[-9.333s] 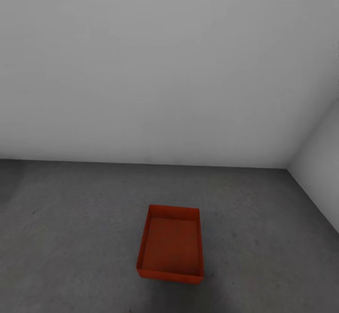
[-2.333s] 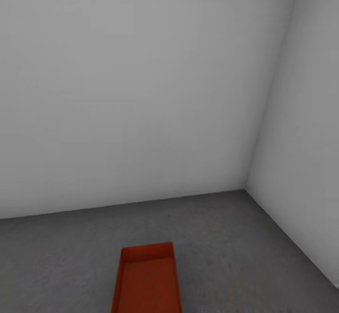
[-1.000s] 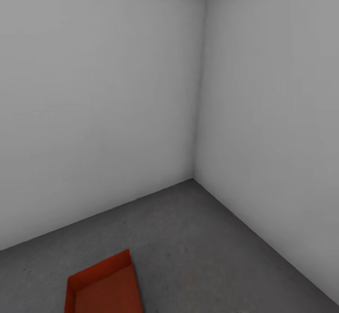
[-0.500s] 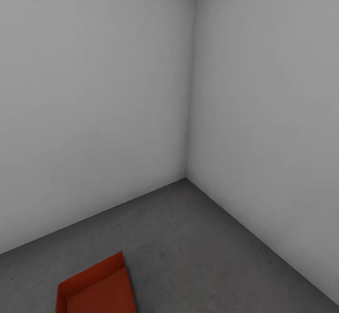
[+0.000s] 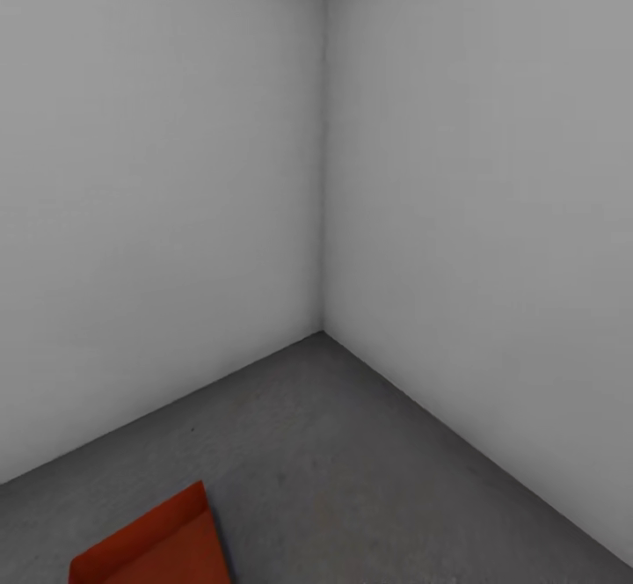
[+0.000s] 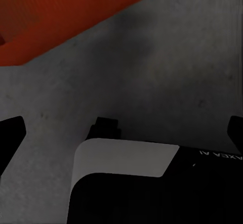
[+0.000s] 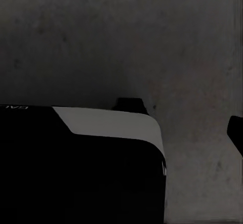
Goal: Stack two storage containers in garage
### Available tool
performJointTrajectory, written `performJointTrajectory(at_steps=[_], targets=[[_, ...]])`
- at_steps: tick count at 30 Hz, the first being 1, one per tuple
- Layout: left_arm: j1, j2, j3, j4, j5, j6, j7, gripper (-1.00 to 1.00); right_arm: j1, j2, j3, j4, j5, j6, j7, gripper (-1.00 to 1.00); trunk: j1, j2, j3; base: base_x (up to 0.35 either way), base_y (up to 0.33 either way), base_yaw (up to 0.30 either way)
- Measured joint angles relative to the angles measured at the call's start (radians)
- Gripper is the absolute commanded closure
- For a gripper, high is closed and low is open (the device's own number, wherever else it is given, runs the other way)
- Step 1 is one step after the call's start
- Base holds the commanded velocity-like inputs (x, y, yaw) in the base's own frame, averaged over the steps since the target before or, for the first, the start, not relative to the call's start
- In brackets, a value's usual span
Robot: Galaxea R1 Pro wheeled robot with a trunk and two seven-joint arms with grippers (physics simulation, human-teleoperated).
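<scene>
Garage corner. One orange-red ribbed open-top bin (image 5: 149,544) rests on grey speckled concrete floor (image 5: 352,461), near my left side. I judge second bin unfetched, stacking undone. Claw states: cannot tell.

Through the right wrist camera I see the floor (image 7: 126,37) — dark grey, speckled concrete in dim light. A black-and-white housing (image 7: 81,163) fills the near part of my picture, and one dark fingertip (image 7: 236,133) of the right tool pokes in at the edge — too little for me to judge its jaws.
</scene>
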Motion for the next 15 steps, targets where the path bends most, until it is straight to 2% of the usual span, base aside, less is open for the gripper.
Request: performJointTrajectory(at_steps=[15], targets=[[0.0, 0.0, 0.0, 0.0, 0.0, 0.0, 0.0, -1.0, 0.0, -0.006, 0.0, 0.0, 0.001, -0.001, 0.002, -1.0, 0.0, 0.0, 0.0, 0.0, 0.0, -0.242]])
